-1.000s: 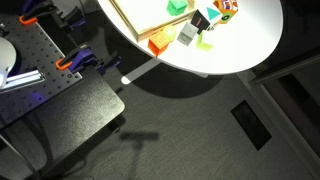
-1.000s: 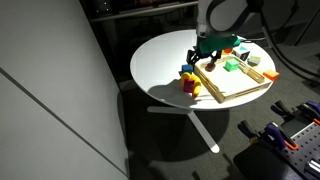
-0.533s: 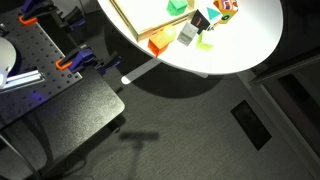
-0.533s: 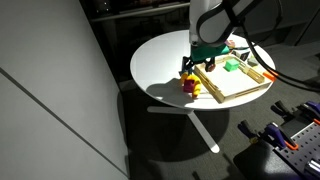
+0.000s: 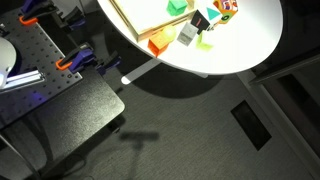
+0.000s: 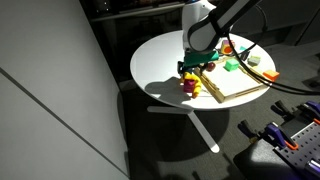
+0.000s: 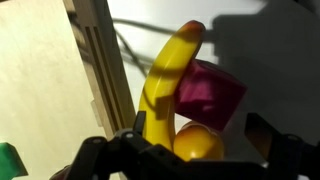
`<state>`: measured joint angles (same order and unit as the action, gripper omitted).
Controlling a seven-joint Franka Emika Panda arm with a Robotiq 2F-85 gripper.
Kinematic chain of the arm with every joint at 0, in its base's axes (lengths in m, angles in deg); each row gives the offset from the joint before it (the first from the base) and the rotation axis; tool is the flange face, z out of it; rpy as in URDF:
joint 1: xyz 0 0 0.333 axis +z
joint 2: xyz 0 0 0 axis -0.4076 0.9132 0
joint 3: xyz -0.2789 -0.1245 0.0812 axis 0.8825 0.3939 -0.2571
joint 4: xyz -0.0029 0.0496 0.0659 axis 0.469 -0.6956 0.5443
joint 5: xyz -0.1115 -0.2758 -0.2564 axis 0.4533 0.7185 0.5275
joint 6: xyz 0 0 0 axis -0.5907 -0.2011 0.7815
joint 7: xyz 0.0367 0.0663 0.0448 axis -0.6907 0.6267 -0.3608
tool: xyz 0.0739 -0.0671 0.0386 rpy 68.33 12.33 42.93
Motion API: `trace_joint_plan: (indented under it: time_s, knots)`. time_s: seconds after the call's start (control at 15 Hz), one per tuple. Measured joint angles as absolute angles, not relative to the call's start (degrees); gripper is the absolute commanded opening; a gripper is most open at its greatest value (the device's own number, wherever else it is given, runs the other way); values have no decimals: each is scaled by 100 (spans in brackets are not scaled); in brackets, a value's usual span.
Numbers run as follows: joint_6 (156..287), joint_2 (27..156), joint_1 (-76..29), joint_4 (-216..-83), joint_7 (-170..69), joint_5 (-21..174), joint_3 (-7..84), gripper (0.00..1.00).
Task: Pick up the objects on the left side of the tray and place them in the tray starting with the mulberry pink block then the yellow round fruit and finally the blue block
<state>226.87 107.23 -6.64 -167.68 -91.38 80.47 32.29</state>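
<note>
In the wrist view the mulberry pink block (image 7: 212, 95) lies on the white table just beside the tray's wooden rim (image 7: 98, 70). The yellow round fruit (image 7: 196, 148) sits right against it, nearer the camera. My gripper (image 7: 200, 128) hangs over both with its jaws wide apart, one dark finger (image 7: 262, 135) on each side, holding nothing. In an exterior view the gripper (image 6: 190, 70) hovers just above the pink block (image 6: 187, 86), left of the tray (image 6: 238, 96). I cannot pick out the blue block.
A yellow toy banana (image 7: 165, 80) lies between the pink block and the tray rim. A green block (image 7: 8, 160) sits inside the tray. In an exterior view orange (image 5: 158, 45), grey (image 5: 187, 33) and lime (image 5: 205, 42) blocks stand by the tray (image 5: 125, 22) near the table edge.
The gripper has moved left from over the tray's corner and come down over the pink block and the yellow fruit. Its jaws stayed open.
</note>
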Motion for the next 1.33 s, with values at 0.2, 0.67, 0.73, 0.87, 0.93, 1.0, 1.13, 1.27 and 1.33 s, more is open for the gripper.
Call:
trace_joint_plan:
  time_s: [0.2,0.67,0.73,0.87,0.93,1.0,1.13,1.27,1.33]
  knots:
    - [22679,10963,-563,-16555,-9289,8045,3262,100]
    - [22605,11389,-346,-16116,-9636,8045,3355,100]
    - [22571,11422,-325,-16069,-9680,8045,3373,100]
    - [22445,11459,-297,-15982,-9761,8045,3405,98]
    - [22384,11480,-288,-15941,-9810,8045,3415,74]
    - [22319,11505,-279,-15891,-9854,8045,3424,74]
    - [22163,11537,-265,-15803,-9919,8045,3440,61]
    - [21960,11537,-258,-15732,-9952,8045,3471,43]
    - [21874,11537,-258,-15705,-9961,8045,3484,37]
